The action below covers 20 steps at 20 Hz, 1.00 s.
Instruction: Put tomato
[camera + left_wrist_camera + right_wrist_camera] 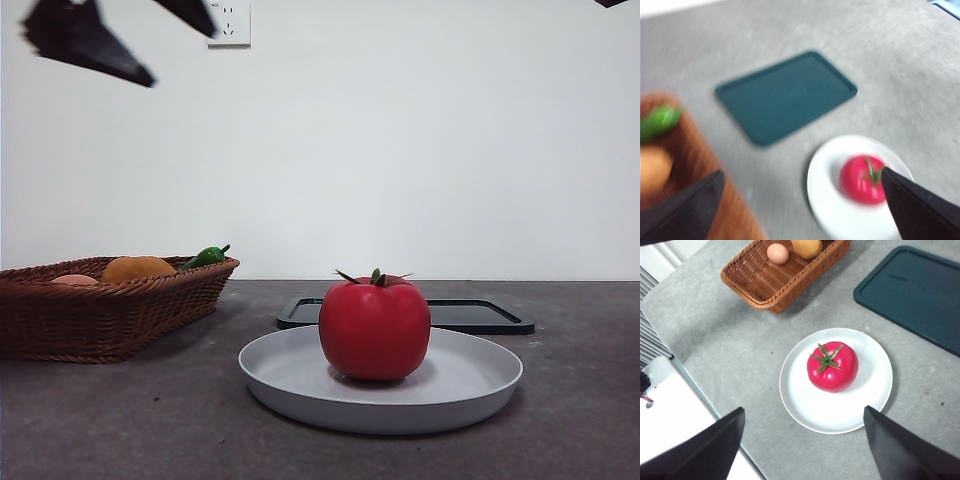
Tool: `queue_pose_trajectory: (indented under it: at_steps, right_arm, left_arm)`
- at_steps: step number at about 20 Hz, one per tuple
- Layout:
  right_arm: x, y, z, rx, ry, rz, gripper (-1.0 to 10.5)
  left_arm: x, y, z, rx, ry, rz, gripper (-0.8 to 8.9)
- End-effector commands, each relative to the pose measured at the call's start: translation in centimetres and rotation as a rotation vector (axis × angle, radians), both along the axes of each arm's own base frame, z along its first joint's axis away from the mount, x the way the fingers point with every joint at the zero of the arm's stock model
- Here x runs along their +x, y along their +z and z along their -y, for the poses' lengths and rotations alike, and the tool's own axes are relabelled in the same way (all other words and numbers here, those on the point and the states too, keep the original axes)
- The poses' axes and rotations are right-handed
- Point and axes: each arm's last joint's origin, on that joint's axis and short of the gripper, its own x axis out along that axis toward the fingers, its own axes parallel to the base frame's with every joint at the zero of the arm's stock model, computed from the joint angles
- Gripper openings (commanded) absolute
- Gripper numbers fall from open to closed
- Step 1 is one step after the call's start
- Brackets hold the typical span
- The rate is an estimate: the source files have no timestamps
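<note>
On the table [120, 420], going left to right in the front view: one wicker basket [100, 315] near the left edge, one white plate [380, 395] in the middle toward the front, and one dark tray [470, 315] just behind the plate and reaching further right.

The basket holds three things: one pale pink egg-like piece [75, 281], one orange fruit [138, 267] and one green pepper [205, 256] at its right end. One tomato [375, 326] stands upright on the plate, calyx up, apart from both grippers.

The front view shows only black tips of the arms at the top corners, and one wall socket [229, 22]. It hides the tray's shape behind the plate.

The left wrist view, blurred, shows the whole tray as a bare rectangle, and the pepper and orange fruit in the basket, but not the pink piece. The left gripper [800, 210] hangs high above the table between basket and plate, its jaws spread wide and holding nothing.

The right wrist view is sharp. It shows the tomato from above, a little off the plate's middle, and the pink piece and orange fruit, but not the pepper. It also shows the table's edge with a white surface beyond it. The right gripper [802, 450] hangs high over the plate's near rim, jaws wide apart and empty.
</note>
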Motion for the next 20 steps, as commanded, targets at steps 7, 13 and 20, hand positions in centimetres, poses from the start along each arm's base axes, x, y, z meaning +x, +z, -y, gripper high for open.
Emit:
queue_pose_trajectory:
  at_steps: [7,13,20]
  right_arm:
    - [2.5,-0.7,-1.1,-0.026,0.007,-0.052,3.8]
    - [4.5,-1.8,-2.2,-0.043,0.027,-0.105,3.8]
    - [7.6,-3.8,-5.5,-0.085,0.071,-0.085,4.0]
  left_arm:
    - [-5.0,0.4,-2.1,-0.014,-0.076,-0.249,4.98]
    - [-6.9,1.1,-2.5,-0.032,-0.111,-0.239,4.97]
    - [-6.9,1.1,-2.5,-0.032,-0.111,-0.239,4.97]
